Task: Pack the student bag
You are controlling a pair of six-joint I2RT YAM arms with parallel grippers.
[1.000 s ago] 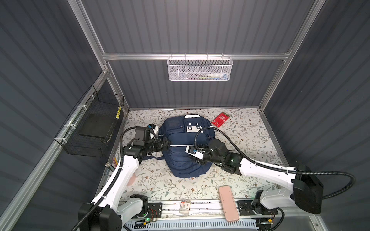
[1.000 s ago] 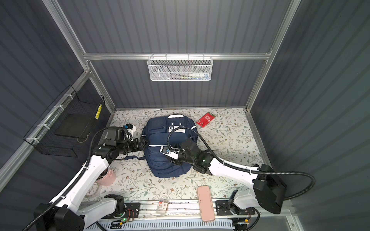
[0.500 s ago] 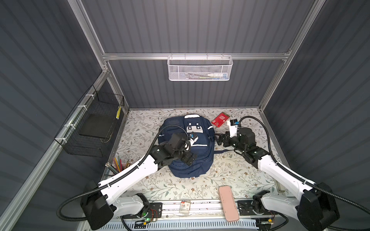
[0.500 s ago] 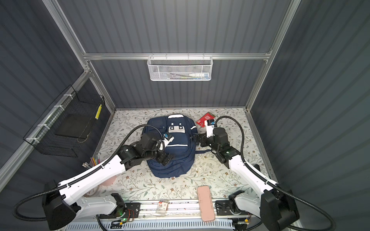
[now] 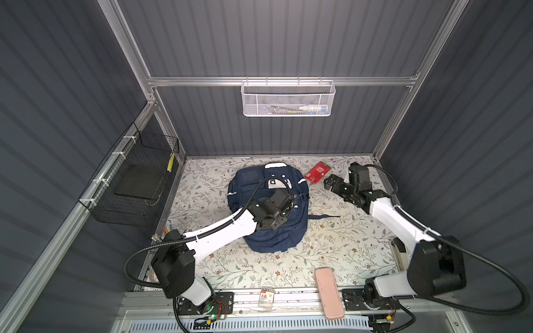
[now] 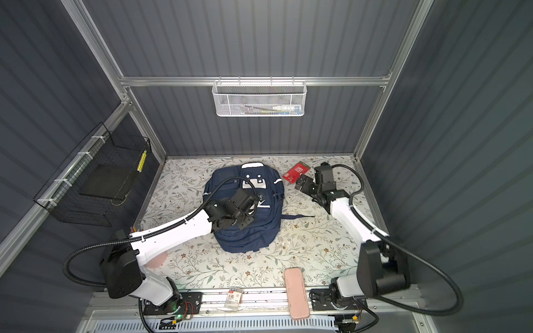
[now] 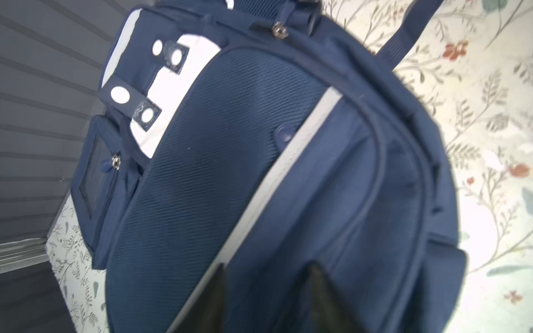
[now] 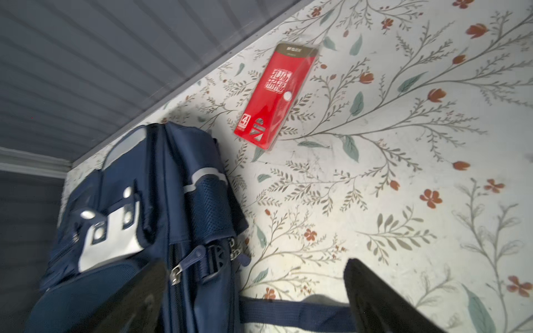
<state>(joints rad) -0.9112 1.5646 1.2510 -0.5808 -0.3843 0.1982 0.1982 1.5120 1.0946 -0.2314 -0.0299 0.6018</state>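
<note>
Student bag [image 5: 274, 240], navy with white stripes, lies flat at the centre of both top views on a flowered table [image 5: 331, 253]. Its zips look closed.

What could go wrong: the left pincer [image 7: 268, 268] sits low over plain cloth beside a white stripe [image 7: 288, 161], well apart from the metal zip pull [image 7: 278, 28] at the top centre of the left wrist view. Closing there would likely bunch or drag the bag rather than open it. A red packet [image 5: 318, 172], upper right of the bag, lies flat near the back wall. A grab could slide it against that wall.

The left pincer's jaws are narrowly parted with nothing visibly held. Whether they touch the cloth cannot be told.

The right pincer [image 8: 255, 261] gapes wide and empty above the table, near the bag's loose strap [image 8: 288, 312].
</note>
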